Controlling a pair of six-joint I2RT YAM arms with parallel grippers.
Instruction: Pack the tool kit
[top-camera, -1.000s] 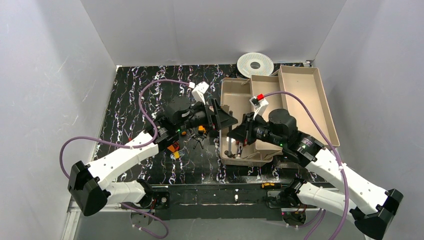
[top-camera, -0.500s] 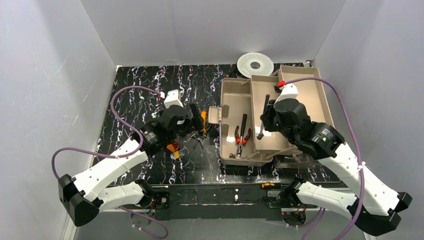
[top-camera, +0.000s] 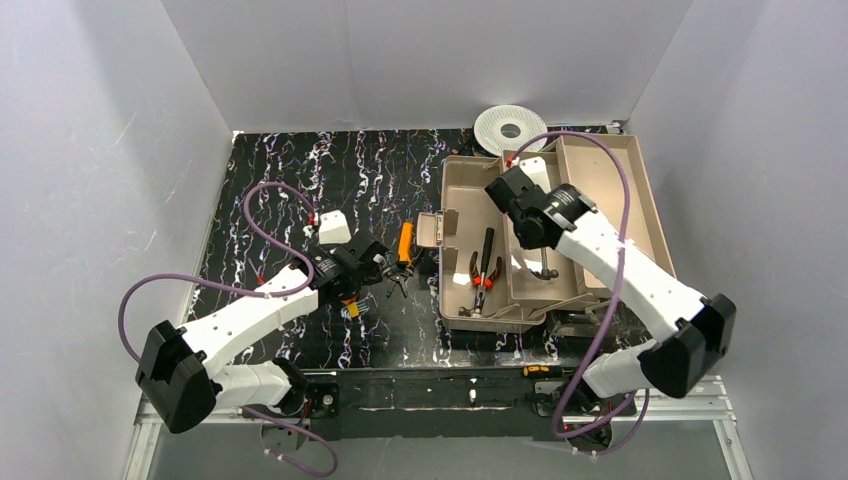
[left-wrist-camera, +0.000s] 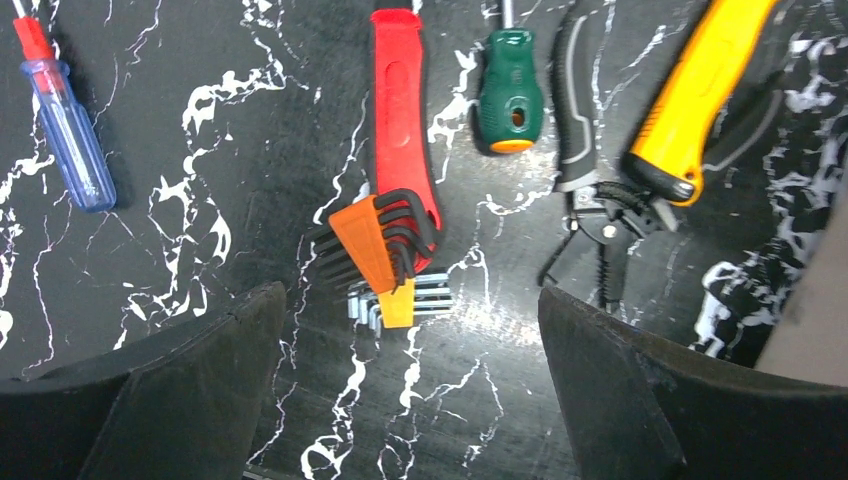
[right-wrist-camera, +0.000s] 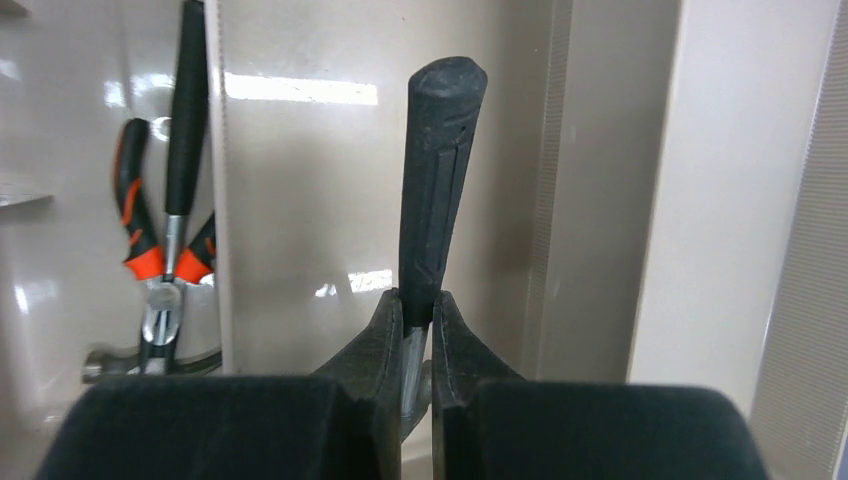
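One ribbed black hammer (right-wrist-camera: 440, 180) clamped in right end effector (right-wrist-camera: 417, 325), left end effector (left-wrist-camera: 412, 300) spread wide

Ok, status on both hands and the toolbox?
Left hand open above hex keys on table. Right hand shut on hammer over toolbox. Pliers already in. Nothing blocking.

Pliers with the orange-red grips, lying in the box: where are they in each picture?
Top view: the pliers lie in the left part of the box, near its front.
Left wrist view: not in it.
Right wrist view: the pliers sit at the left edge, about halfway up.
Shared landmark: the black-handled tool lying right beside them.
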